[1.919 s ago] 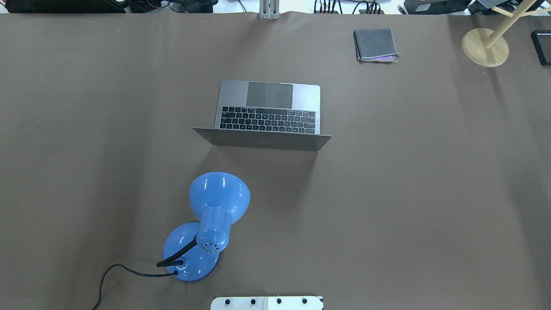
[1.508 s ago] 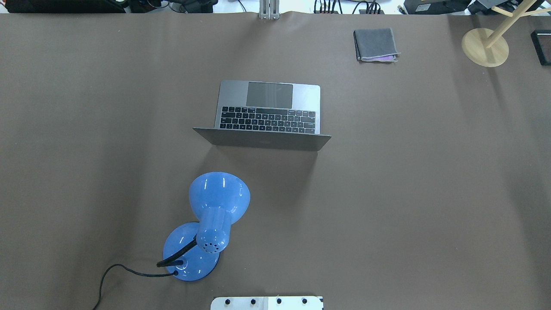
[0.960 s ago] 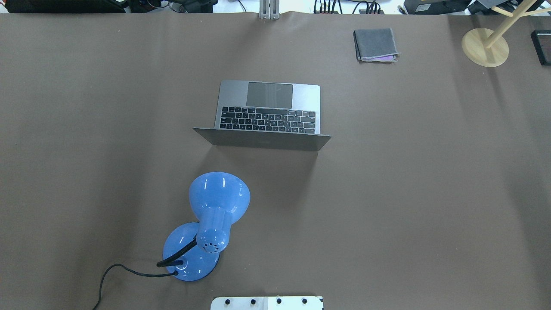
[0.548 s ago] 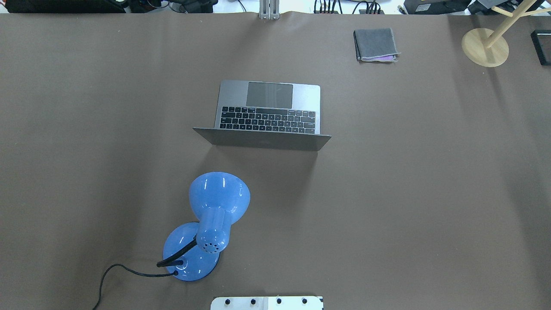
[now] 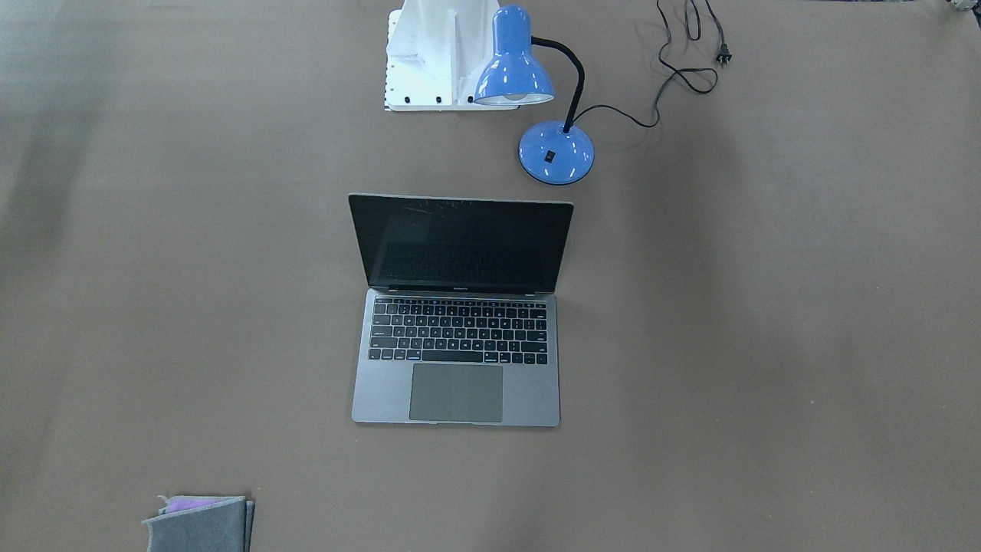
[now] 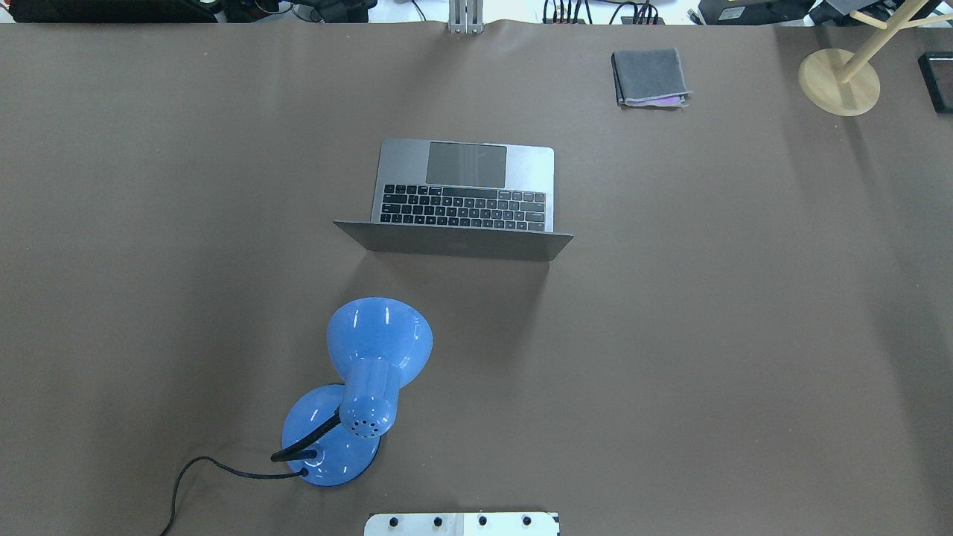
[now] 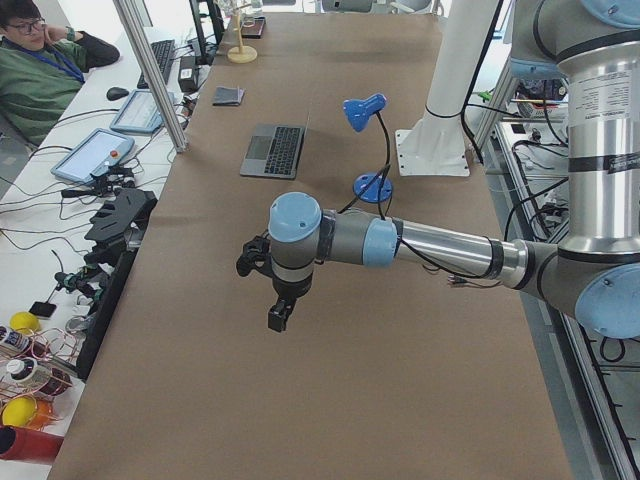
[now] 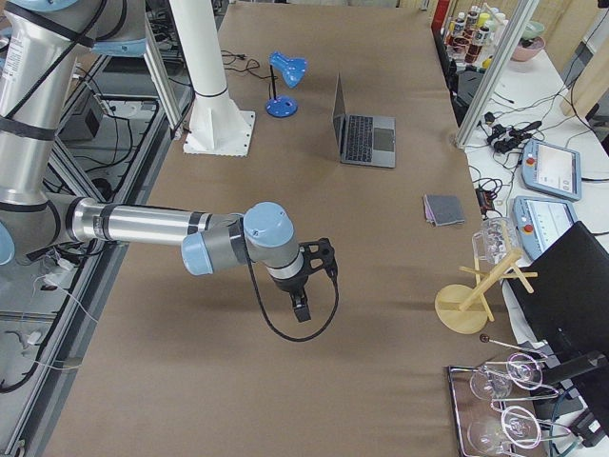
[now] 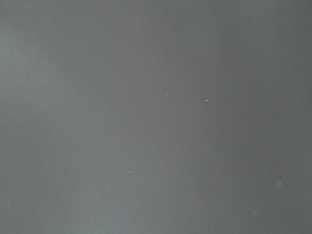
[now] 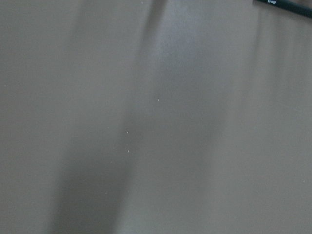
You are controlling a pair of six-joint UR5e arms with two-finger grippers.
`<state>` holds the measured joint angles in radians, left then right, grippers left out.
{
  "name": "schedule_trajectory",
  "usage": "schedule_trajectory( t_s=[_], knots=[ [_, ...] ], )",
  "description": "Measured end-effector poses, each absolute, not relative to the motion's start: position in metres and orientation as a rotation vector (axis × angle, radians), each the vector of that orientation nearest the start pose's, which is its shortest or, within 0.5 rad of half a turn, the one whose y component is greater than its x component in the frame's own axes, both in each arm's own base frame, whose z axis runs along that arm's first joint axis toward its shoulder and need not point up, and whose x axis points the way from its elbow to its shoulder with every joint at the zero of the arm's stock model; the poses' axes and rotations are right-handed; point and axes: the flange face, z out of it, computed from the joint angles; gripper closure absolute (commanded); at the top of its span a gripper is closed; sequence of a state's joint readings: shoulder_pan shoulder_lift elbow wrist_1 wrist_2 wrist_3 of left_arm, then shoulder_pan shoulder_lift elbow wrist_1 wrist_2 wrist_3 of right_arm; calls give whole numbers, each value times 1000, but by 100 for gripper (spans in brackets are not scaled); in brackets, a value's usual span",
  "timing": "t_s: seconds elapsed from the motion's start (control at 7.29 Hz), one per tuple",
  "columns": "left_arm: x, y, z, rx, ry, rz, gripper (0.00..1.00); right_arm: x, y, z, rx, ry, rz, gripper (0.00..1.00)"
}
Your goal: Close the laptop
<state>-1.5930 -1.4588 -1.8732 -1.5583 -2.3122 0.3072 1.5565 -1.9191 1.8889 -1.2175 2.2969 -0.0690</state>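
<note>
The grey laptop [image 6: 463,195] stands open at the table's middle, its lid upright and its dark screen [image 5: 464,244] facing away from the robot. It also shows in the left view [image 7: 275,150] and the right view [image 8: 363,138]. My left gripper [image 7: 278,318] hangs above bare table far to the laptop's left. My right gripper [image 8: 300,311] hangs above bare table far to its right. Both show only in the side views, so I cannot tell whether they are open or shut. Both wrist views show only brown table surface, except for a dark object's edge at the top right corner of the right one.
A blue desk lamp [image 6: 372,357] with a black cord stands between the robot base [image 5: 437,54] and the laptop's lid. A folded grey cloth [image 6: 649,76] lies at the far right. A wooden stand [image 6: 838,80] is at the far right corner.
</note>
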Motion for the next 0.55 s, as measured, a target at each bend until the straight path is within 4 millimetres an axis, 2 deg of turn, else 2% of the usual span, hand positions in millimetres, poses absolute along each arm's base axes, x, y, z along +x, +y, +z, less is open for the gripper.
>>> schedule_trajectory(
  t_s=[0.27,0.55],
  knots=[
    [-76,-472,549,480,665,409,1,61,-389,594,384,-707,-226,0],
    [-75,-482,541,558,657,442,1,60,-396,588,399,-711,-233,0]
  ],
)
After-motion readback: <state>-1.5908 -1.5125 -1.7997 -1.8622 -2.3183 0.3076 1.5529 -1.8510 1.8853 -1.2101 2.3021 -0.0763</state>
